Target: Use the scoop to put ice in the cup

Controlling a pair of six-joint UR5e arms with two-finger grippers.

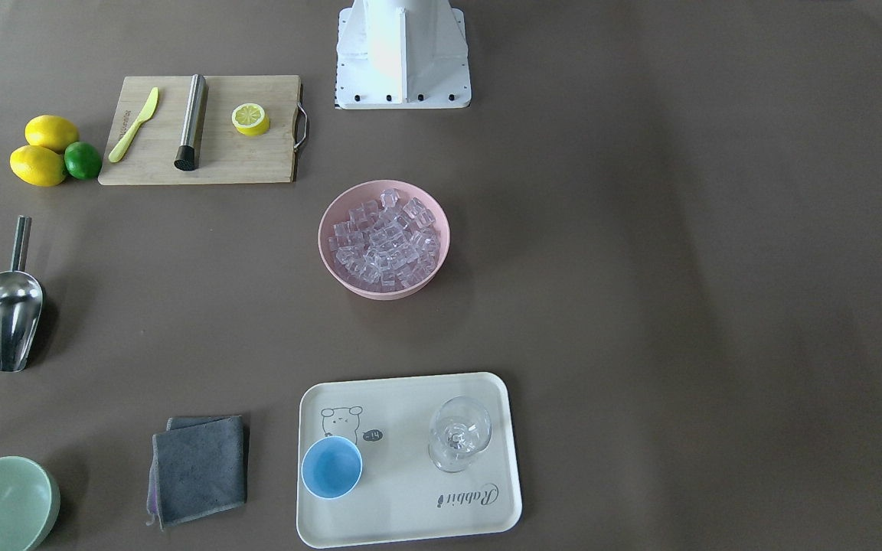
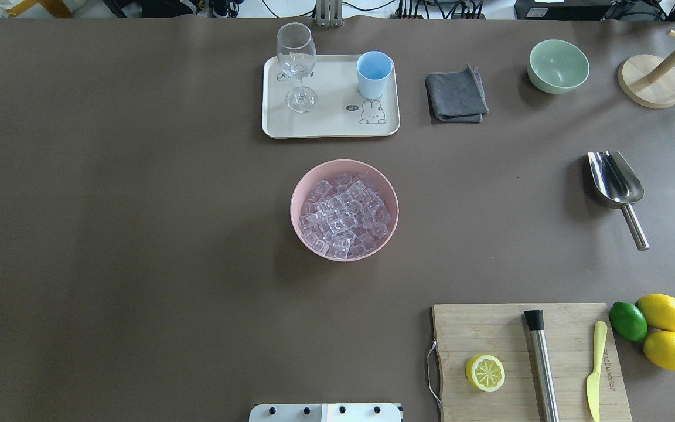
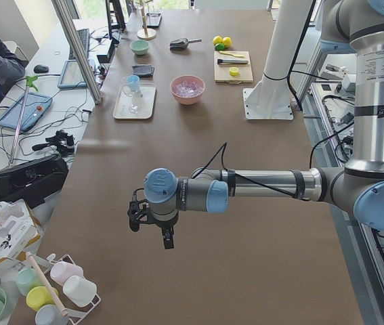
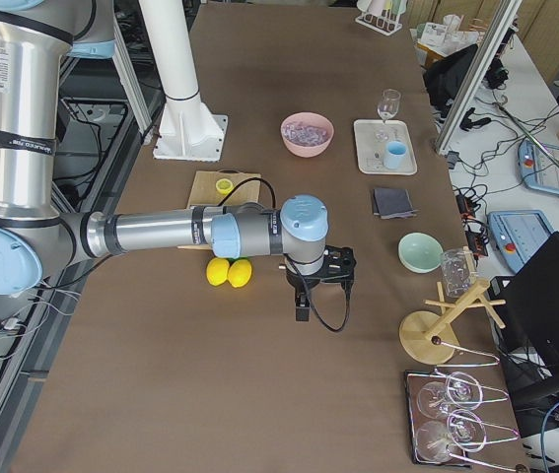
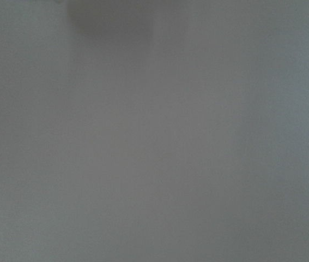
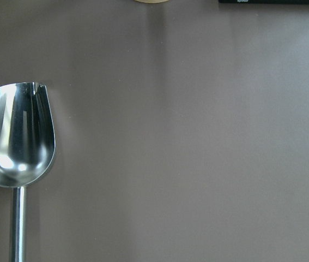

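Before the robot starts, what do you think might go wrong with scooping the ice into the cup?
The scoop lies flat on the table; its thin round handle may roll or slip when gripped. The blue cup looks narrow against the scoop's mouth, so ice may spill onto the tray. The wine glass stands on the same tray and could be knocked over.

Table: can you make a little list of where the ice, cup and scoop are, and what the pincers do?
ice: piled in the pink bowl
cup: upright on the tray, empty
scoop: lying on the table, empty, untouched
left pincer: over bare table; open or shut unclear
right pincer: above the table; open or shut unclear
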